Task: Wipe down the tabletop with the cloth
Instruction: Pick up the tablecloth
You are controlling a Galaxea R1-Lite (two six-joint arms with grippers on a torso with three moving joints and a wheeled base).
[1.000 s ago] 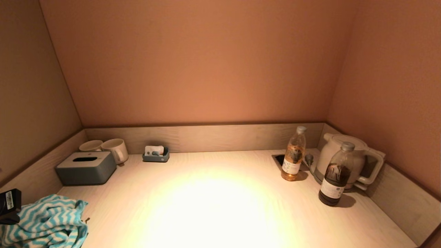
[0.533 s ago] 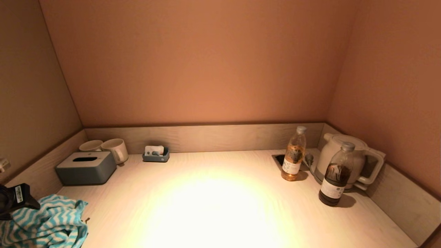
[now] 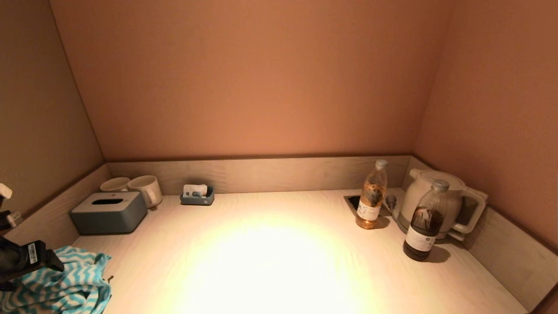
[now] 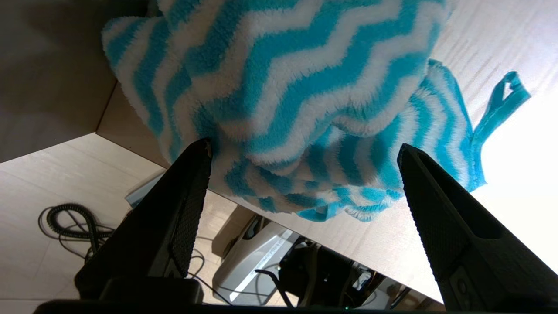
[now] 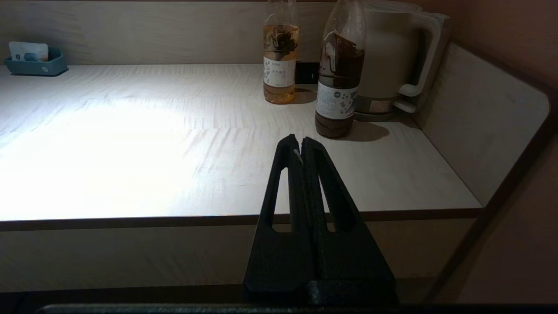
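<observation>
A blue and white zigzag cloth (image 3: 65, 283) lies crumpled at the front left corner of the pale wooden tabletop (image 3: 270, 257). It fills the left wrist view (image 4: 283, 96), with its edge near the table's front edge. My left gripper (image 4: 305, 152) is open above the cloth, its two black fingers (image 4: 183, 205) spread wide on either side of it, holding nothing. In the head view only its black body (image 3: 26, 259) shows at the left edge. My right gripper (image 5: 301, 144) is shut and empty, parked before the table's front edge on the right.
A grey tissue box (image 3: 109, 212), two white mugs (image 3: 146, 188) and a small blue tray (image 3: 197, 196) stand at the back left. Two bottles (image 3: 371, 196) (image 3: 425, 222) and a white kettle (image 3: 440, 200) stand at the back right. Low walls edge the table.
My left gripper has moved further over the cloth, toward the right in the head view. The cloth and the right arm have not moved.
</observation>
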